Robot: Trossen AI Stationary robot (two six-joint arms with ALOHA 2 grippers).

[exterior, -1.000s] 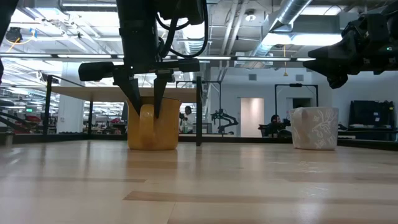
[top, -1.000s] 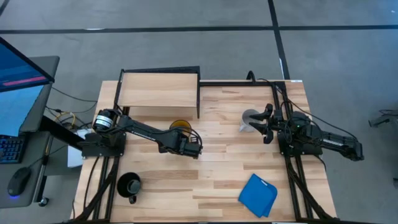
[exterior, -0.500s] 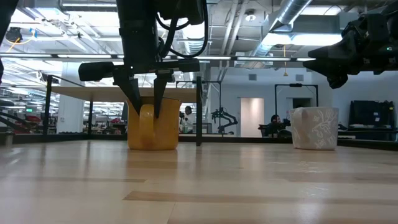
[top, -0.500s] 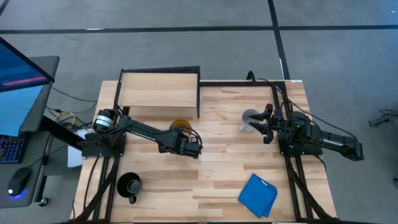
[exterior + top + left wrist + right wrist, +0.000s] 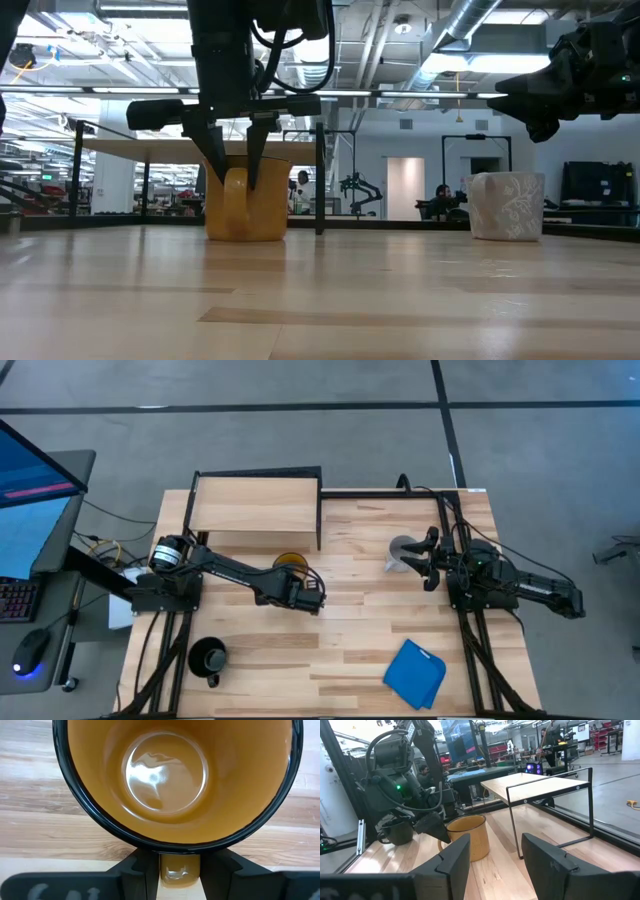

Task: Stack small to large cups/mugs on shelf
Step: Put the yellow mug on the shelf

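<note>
The left gripper (image 5: 232, 150) pinches the yellow mug (image 5: 246, 201) by its handle, on the table beside the shelf (image 5: 255, 512). The handle is thin, so the mug could swing or slip. The right gripper (image 5: 432, 558) waits open above the white mug (image 5: 401, 552).

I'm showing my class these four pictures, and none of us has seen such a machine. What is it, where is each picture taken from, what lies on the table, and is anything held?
Two dark robot arms work at a wooden table. One picture looks straight down, one looks level across the tabletop, and two come from cameras on the arms' wrists. On the table stand a yellow mug, a pale mug, a black mug, a blue cloth and a small raised shelf. The left tool has its fingers either side of the yellow mug's handle, the mug resting on the table. The right tool hangs open above the pale mug, holding nothing.
</note>
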